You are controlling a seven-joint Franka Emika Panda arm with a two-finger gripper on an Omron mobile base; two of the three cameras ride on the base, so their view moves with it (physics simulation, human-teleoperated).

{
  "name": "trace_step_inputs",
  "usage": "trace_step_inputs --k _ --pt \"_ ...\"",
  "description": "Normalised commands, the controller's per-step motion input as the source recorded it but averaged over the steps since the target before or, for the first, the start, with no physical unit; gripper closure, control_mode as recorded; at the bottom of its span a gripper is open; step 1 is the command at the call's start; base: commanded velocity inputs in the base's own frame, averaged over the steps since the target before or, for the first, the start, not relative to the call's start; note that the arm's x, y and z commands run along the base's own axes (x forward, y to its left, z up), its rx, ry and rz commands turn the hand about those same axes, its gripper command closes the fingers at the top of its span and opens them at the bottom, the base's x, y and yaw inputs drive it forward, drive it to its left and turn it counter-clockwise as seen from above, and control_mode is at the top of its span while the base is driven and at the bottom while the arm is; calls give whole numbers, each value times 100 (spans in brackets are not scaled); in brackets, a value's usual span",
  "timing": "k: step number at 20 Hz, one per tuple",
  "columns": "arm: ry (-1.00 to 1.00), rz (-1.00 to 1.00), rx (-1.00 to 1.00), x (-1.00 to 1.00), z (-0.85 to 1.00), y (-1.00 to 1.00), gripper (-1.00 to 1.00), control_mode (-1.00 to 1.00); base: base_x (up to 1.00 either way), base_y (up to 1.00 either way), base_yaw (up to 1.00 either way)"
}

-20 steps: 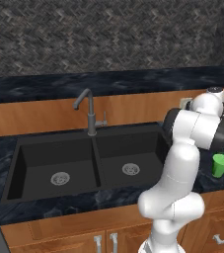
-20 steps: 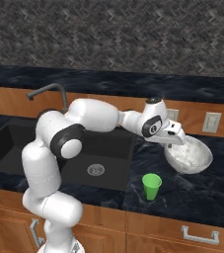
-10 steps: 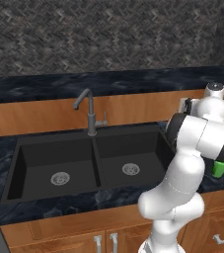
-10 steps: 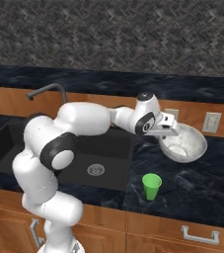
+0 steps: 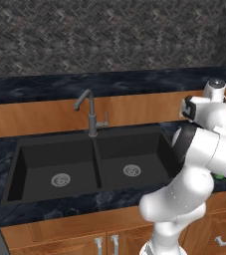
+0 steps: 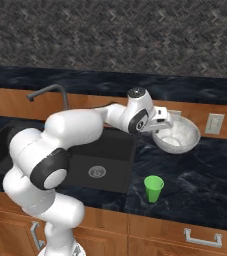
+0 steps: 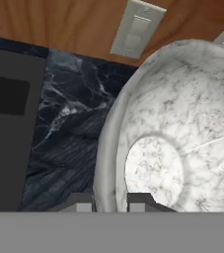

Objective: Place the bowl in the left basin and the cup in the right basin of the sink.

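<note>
Pincer [image 7: 110, 201] tight astride the rim of the marbled bowl [image 7: 182, 138].

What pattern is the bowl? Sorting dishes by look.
White-grey marble veining on the bowl, clearest in the hand view.

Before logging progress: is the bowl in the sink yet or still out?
Out. The bowl hangs tilted above the counter, right of the sink, its rim pinched by the gripper.
</note>
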Motion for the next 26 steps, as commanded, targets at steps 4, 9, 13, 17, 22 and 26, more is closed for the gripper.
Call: trace_step_inputs --k 4,9,13,17,22,26 --pt "0 15 -1 -21 28 34 100 -100 0 0 0" --pt "-3 14 -1 -27 26 24 100 -100 0 0 0" --pt "-5 17 0 -32 25 31 100 -100 0 0 0" --pt "-2 17 0 -34 24 35 100 -100 0 0 0" --pt "0 18 0 -37 18 40 100 -100 0 0 0" --pt "0 20 0 -33 18 43 100 -100 0 0 0"
